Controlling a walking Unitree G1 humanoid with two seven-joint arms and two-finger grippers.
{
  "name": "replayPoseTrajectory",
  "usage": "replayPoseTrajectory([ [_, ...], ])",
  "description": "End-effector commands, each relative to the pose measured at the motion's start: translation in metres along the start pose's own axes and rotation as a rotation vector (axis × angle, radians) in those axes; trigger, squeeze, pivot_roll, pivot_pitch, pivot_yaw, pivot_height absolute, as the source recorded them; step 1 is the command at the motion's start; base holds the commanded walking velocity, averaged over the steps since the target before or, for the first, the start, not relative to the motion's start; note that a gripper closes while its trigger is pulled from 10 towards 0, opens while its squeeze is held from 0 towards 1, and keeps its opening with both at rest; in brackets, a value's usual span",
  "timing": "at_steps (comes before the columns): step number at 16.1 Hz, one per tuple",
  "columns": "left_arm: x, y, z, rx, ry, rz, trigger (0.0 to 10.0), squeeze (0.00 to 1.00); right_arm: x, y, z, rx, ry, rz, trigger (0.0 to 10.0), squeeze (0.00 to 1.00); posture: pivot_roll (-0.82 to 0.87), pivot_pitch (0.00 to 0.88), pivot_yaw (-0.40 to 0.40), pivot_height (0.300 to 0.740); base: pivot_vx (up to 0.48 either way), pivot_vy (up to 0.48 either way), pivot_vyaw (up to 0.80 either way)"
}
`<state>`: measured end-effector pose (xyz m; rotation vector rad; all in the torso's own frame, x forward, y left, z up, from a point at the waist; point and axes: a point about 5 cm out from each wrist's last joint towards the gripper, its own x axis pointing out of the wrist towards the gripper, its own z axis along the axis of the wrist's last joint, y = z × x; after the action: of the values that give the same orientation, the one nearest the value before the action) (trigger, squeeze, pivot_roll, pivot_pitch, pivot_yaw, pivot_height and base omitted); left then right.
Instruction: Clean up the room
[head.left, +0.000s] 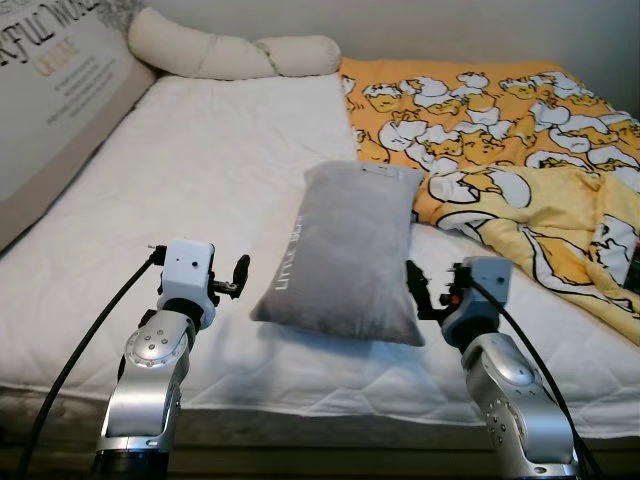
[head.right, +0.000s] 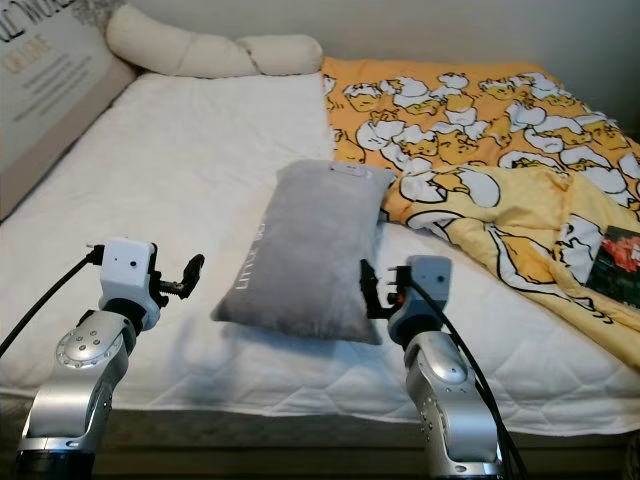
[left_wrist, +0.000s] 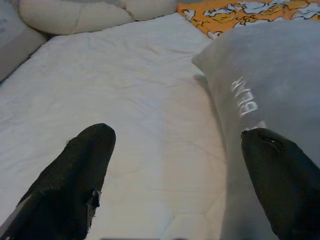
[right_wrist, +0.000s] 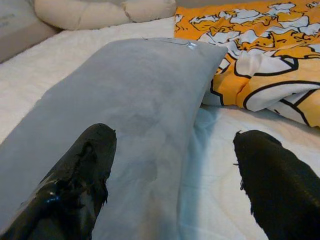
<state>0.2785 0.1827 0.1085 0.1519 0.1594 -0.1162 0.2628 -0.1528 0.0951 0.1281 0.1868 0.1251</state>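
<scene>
Now, grey pillow (head.left: 345, 255) lies lengthwise on white quilted mattress (head.left: 200, 170), near edge closest to robot, far corner touching orange duck-print duvet (head.left: 500, 130). Left gripper (head.left: 238, 272) hovers just beside pillow's left edge, fingers apart, holding nothing. Right gripper (head.left: 418, 288) at pillow's near right corner, fingers spread wide, 1 finger (right_wrist: 75, 185) over fabric, other over sheet. Pillow looks plush, light, floppy, velvety nap, pale lettering. Likely sags if pinched at 1 corner; best hold: both long edges, 2 grippers. Cream bolster (head.left: 230, 50) along head edge.
</scene>
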Motion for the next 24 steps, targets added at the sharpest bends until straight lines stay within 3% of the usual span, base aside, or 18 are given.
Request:
replayPoseTrajectory([
  [1, 0.0, 0.001, 0.006, 0.01, -0.023, -0.007, 10.0, 0.27, 0.004, 0.002, 0.002, -0.026, -0.003, 0.008, 10.0, 0.0, 0.0, 0.0, 0.008, 0.74, 0.277, 0.0, 0.8],
  [3, 0.001, -0.001, 0.007, 0.002, -0.029, -0.017, 10.0, 0.27, 0.006, 0.0, 0.003, -0.027, -0.012, -0.017, 10.0, 0.0, 0.0, 0.0, 0.008, 0.74, 0.285, 0.0, 0.8],
  [5, 0.001, -0.001, 0.007, 0.002, -0.03, -0.017, 10.0, 0.27, 0.007, -0.002, 0.003, 0.009, -0.015, -0.022, 10.0, 0.0, 0.0, 0.0, 0.008, 0.74, 0.296, 0.0, 0.0],
  [11, 0.004, -0.004, 0.006, -0.004, -0.028, -0.035, 10.0, 0.27, 0.006, -0.002, 0.003, -0.003, -0.024, -0.019, 10.0, 0.0, -0.01, 0.0, 0.013, 0.74, 0.296, 0.0, 0.0],
  [19, 0.004, -0.008, -0.001, 0.007, 0.001, -0.072, 10.0, 0.25, 0.006, -0.006, -0.003, -0.006, 0.009, -0.04, 10.0, 0.0, -0.01, 0.0, 0.015, 0.74, 0.0, 0.0, 0.0],
  [20, 0.007, -0.01, -0.004, 0.011, 0.024, -0.107, 10.0, 0.26, 0.007, -0.011, -0.005, 0.053, 0.014, -0.054, 10.0, 0.39, -0.01, 0.0, 0.014, 0.74, 0.0, 0.0, 0.0],
  [21, 0.009, -0.012, -0.005, 0.006, 0.029, -0.144, 10.0, 0.3, 0.008, -0.015, -0.005, 0.066, 0.018, -0.069, 10.0, 1.0, -0.01, 0.0, 0.013, 0.74, 0.0, 0.0, 0.0],
  [22, 0.014, -0.013, -0.006, -0.013, 0.027, -0.186, 10.0, 0.96, 0.011, -0.019, -0.004, 0.074, 0.014, -0.075, 10.0, 1.0, -0.01, 0.0, 0.01, 0.74, 0.0, 0.0, 0.0],
  [24, 0.04, -0.018, -0.008, -0.033, 0.058, -0.294, 10.0, 1.0, 0.023, -0.037, 0.006, 0.094, -0.021, -0.046, 10.0, 1.0, 0.0, 0.0, -0.001, 0.74, 0.0, 0.0, 0.0],
])
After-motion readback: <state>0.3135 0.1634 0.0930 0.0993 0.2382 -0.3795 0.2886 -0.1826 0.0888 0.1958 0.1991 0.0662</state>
